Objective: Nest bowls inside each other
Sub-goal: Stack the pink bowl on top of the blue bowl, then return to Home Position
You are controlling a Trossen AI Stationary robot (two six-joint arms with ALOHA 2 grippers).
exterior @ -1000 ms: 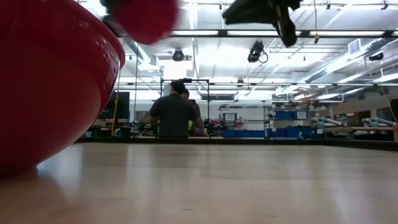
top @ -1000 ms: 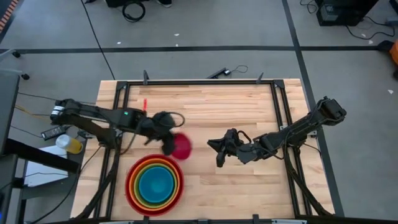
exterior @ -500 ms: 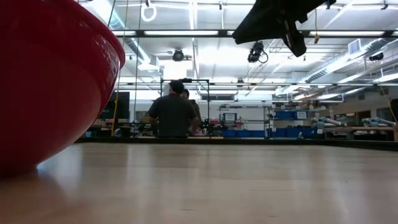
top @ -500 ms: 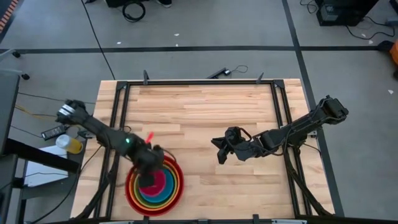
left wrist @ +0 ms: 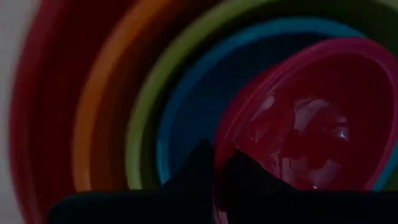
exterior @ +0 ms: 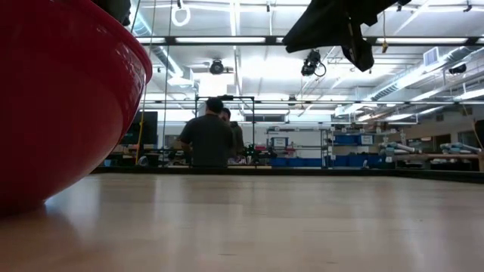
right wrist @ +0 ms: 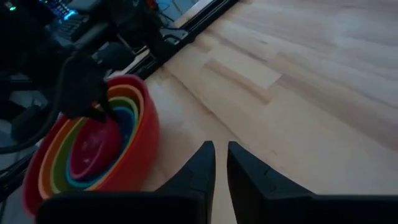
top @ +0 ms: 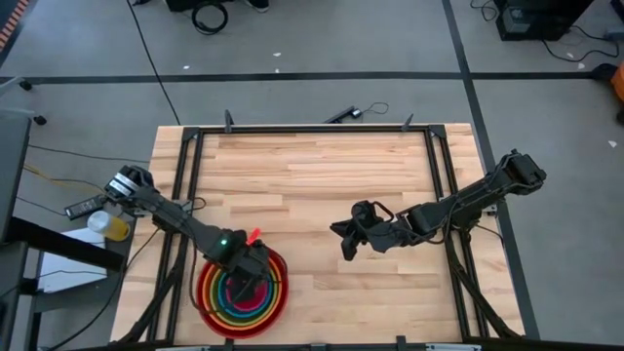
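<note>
Near the table's near-left corner stands a nested stack: red bowl (top: 278,292) outermost, then orange (left wrist: 93,118), olive green (left wrist: 146,112) and blue (left wrist: 186,106). The pink bowl (left wrist: 311,124) is down inside the blue one, off centre, and my left gripper (left wrist: 219,163), pointing down over the stack, is shut on it. The right wrist view shows the same stack (right wrist: 134,134) with pink (right wrist: 90,149) in the middle. My right gripper (top: 343,242) hangs above bare wood at mid-table, right of the stack, its fingers slightly open with nothing between them. My left gripper pinches the pink bowl's rim (left wrist: 219,146) between its two fingers, one finger inside the bowl and one outside. The fingers come from above, pointing down. The bowl sits low inside the blue bowl, mouth up; whether its bottom rests there I cannot tell.
The wooden table (top: 322,175) is bare across its far half and right side, ringed by a black frame rail (top: 312,129). In the low view the red bowl's wall (exterior: 60,98) fills the left. People stand far behind the table (exterior: 208,140).
My left gripper has carried the pink bowl from mid-table toward the near-left corner and down into the stack, tipping until it points straight down. The bowl, held tilted in the air before, now sits inside the blue bowl.
</note>
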